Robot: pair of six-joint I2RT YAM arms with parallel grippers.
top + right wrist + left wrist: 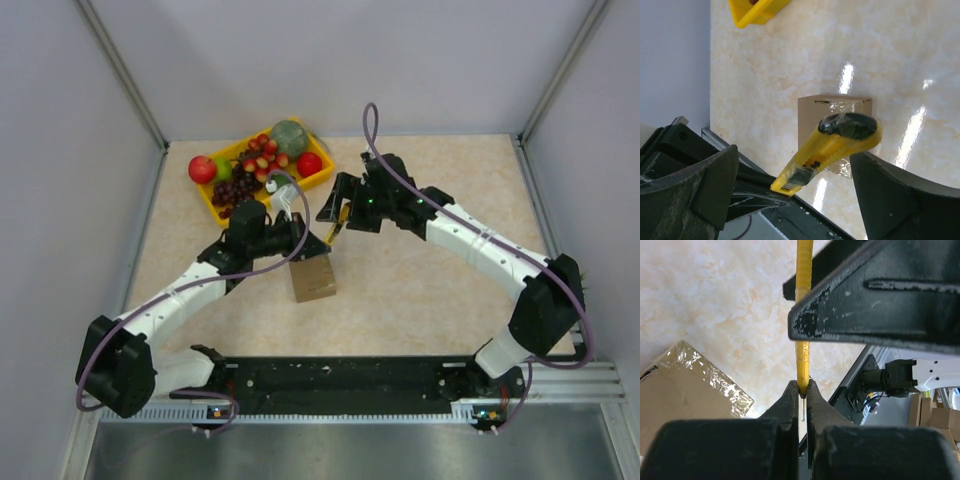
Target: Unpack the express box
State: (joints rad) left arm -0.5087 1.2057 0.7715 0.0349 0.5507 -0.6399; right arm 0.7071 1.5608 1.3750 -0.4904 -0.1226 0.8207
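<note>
1. Near the middle of the table (430,290), I see the express box (312,279) lying flat with clear tape across it, just beside my left gripper.
2. My left gripper (801,390) is pinched tight on the thin end of a yellow utility knife (826,149).
3. My right gripper (795,167) is spread wide around the knife's black-capped end, not gripping it.
4. The yellow fruit tray (747,17) sits behind the box, apart from it.

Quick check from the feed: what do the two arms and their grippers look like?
The left arm and right arm match: white tubular links between bulky black joints, each trailed by a looping purple cable. The left gripper and right gripper are black, with thick wedge-shaped fingers, slightly scuffed.
</note>
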